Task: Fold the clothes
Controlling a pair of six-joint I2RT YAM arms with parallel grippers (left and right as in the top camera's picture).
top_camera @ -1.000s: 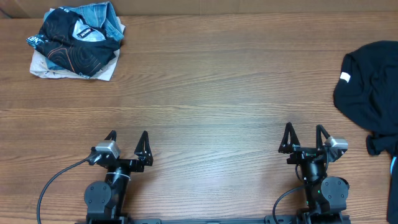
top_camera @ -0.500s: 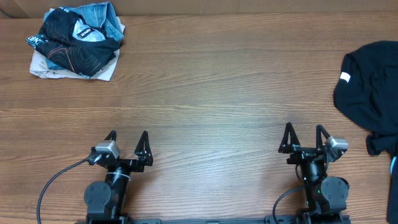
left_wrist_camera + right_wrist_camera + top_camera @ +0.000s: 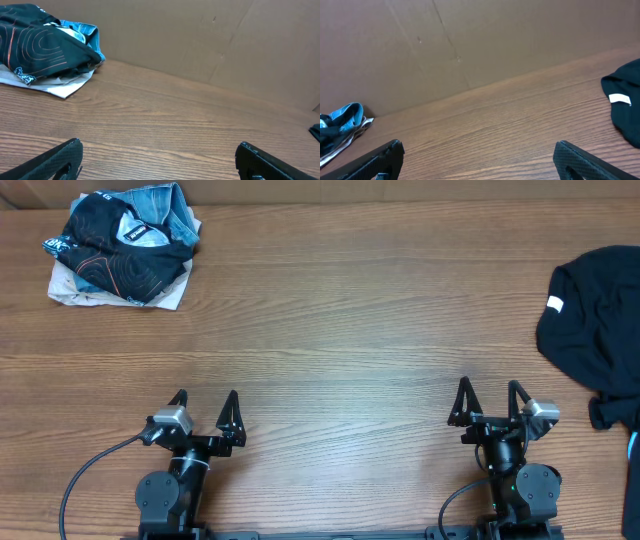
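A black sports jersey [image 3: 125, 265], printed with fine orange contour lines and some white lettering, lies crumpled at the far left corner of the wooden worktop [image 3: 350, 320]. It is heaped with a light-blue garment [image 3: 178, 208] on a white cloth [image 3: 72, 292]. Along the near edge, the left end effector [image 3: 205, 395] and right end effector [image 3: 488, 385] stand with fingers spread wide, holding nothing, well apart from the heap. A plain black garment [image 3: 595, 320] bearing a white label [image 3: 555, 304] lies at the far right.
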